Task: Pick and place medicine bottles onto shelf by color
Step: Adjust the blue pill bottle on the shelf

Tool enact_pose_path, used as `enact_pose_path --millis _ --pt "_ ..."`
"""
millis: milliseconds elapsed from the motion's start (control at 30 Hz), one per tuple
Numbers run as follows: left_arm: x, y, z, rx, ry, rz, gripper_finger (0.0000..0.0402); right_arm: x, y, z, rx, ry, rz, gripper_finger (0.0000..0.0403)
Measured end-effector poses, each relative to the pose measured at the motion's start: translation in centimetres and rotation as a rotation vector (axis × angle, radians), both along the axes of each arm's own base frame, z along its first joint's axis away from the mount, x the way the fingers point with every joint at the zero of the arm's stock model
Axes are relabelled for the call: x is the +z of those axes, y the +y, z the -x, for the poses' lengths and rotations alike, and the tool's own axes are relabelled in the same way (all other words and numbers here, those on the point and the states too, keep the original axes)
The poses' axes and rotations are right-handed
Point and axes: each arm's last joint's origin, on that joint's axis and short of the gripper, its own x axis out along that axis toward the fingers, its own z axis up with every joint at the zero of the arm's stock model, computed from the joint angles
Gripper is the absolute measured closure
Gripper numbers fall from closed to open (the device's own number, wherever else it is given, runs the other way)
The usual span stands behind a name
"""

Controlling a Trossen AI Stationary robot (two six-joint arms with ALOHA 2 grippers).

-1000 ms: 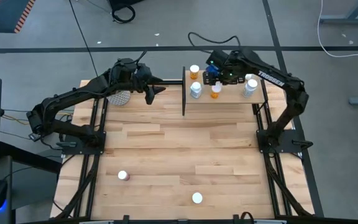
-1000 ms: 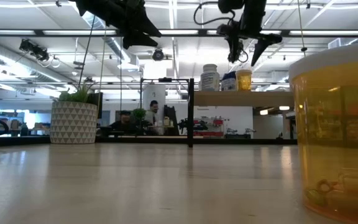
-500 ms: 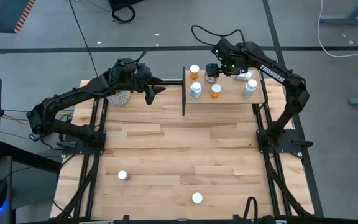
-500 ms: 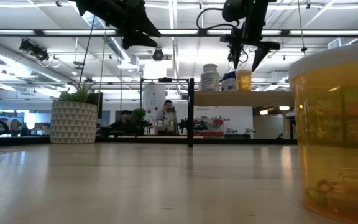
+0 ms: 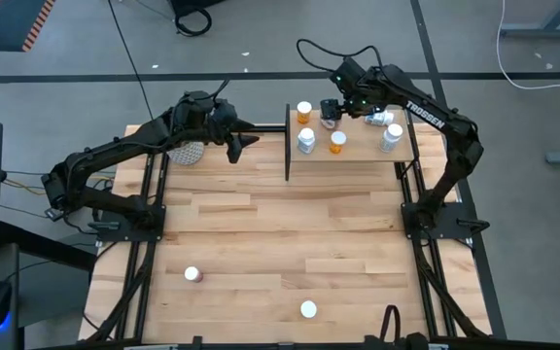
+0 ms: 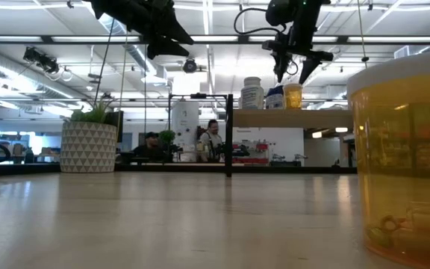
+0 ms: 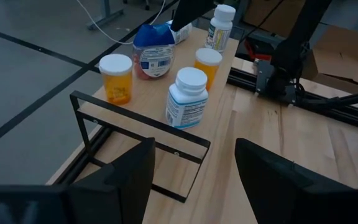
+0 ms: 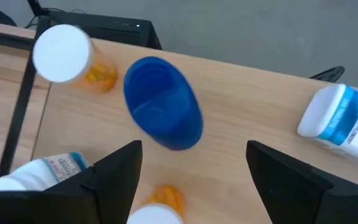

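Note:
The shelf (image 5: 358, 148) stands at the table's far right and carries several medicine bottles. In the right wrist view they are a rounded blue one (image 8: 163, 102), an orange one with a white cap (image 8: 61, 53), and a white one lying on its side (image 8: 344, 121). My right gripper (image 8: 194, 186) hangs open above the blue bottle, pointing steeply down, its fingers clear of it. My left gripper (image 5: 244, 142) waits open, raised, left of the shelf's black end post (image 7: 135, 124). Two more bottles (image 5: 192, 275) (image 5: 308, 310) stand upright on the near tabletop.
A potted green plant (image 6: 88, 142) stands at the far left, under my left arm. On the shelf also stand a white bottle (image 7: 186, 96) and a second orange one (image 7: 207, 62). One orange bottle (image 6: 405, 157) stands right in front of the low camera.
My right gripper has shifted a little toward the table's far edge above the shelf and rolled about its own axis, and is still moving slowly. Its move has uncovered the white bottle lying on the shelf. Its finger gap looks the same.

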Motion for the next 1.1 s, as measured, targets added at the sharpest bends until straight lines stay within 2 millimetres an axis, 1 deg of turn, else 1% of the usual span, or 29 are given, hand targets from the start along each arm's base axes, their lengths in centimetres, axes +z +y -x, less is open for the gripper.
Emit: enact_pose_path --millis 233,367,833,1100 --pt "0.0 0.0 0.0 0.000 0.000 0.000 0.0173 -1.4 -0.9 -0.7 0.021 0.054 -0.034 0.0107" --pt "-0.1 0.0 0.0 0.000 0.008 0.005 0.0173 -1.9 -1.1 -1.0 0.031 0.069 -0.040 0.0107" --pt "-0.3 -0.1 0.1 0.000 0.033 0.018 0.0173 -2.0 -1.9 0.0 0.025 0.127 -0.028 0.0107" --pt "-0.3 -0.1 0.1 0.000 0.033 0.018 0.0173 -2.0 -2.0 0.1 0.038 0.145 -0.013 0.0107"
